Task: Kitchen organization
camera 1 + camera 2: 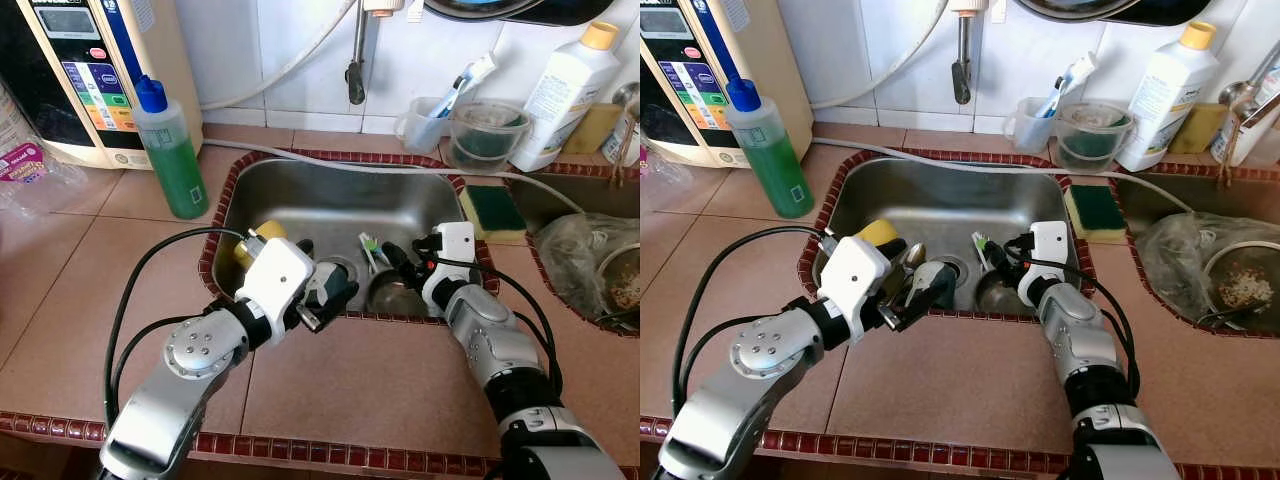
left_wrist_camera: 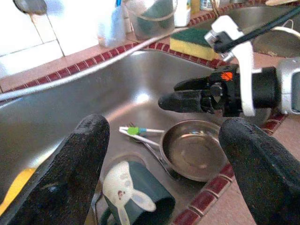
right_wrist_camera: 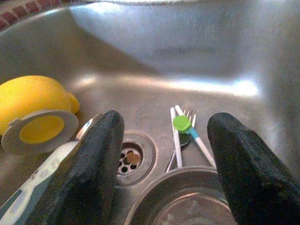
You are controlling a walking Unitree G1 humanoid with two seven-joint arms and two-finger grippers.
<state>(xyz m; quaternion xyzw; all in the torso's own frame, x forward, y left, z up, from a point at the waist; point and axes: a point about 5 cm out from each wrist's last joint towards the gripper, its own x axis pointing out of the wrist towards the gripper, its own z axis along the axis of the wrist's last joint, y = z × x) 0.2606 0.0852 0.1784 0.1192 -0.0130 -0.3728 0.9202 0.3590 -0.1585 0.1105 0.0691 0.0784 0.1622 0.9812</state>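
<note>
Stainless steel is most of what both arms are facing: a steel sink (image 1: 330,185) set into the tiled counter (image 1: 60,300), and in its basin a small round steel bowl (image 2: 193,149) lying near the front wall, right side up. The right gripper (image 1: 398,262) hangs just above that bowl with its jaws apart and nothing between them; the right wrist view looks between the two black fingers (image 3: 101,164) onto the bowl's rim. The left gripper (image 1: 923,290) reaches over the sink's front edge, jaws also spread wide and empty, just above a dark green mug (image 2: 138,199) with a pale rabbit figure on its side, which lies tipped over by the drain (image 3: 129,159).

Beside the bowl lie a fork (image 3: 188,114) and a white straw-like utensil with a green tag (image 3: 180,123), crossed over each other. A yellow lemon-shaped container (image 3: 33,101) lies toward the sink's left end.

That bowl looks thin, light and rigid, but smooth and probably wet, so it should slide if pushed; pinching the rim, one finger inside and one outside, seems the surest hold. The mug is likely ceramic, heavier and breakable, best taken across its lip or handle. Flat cutlery against steel will be the awkward part.
</note>
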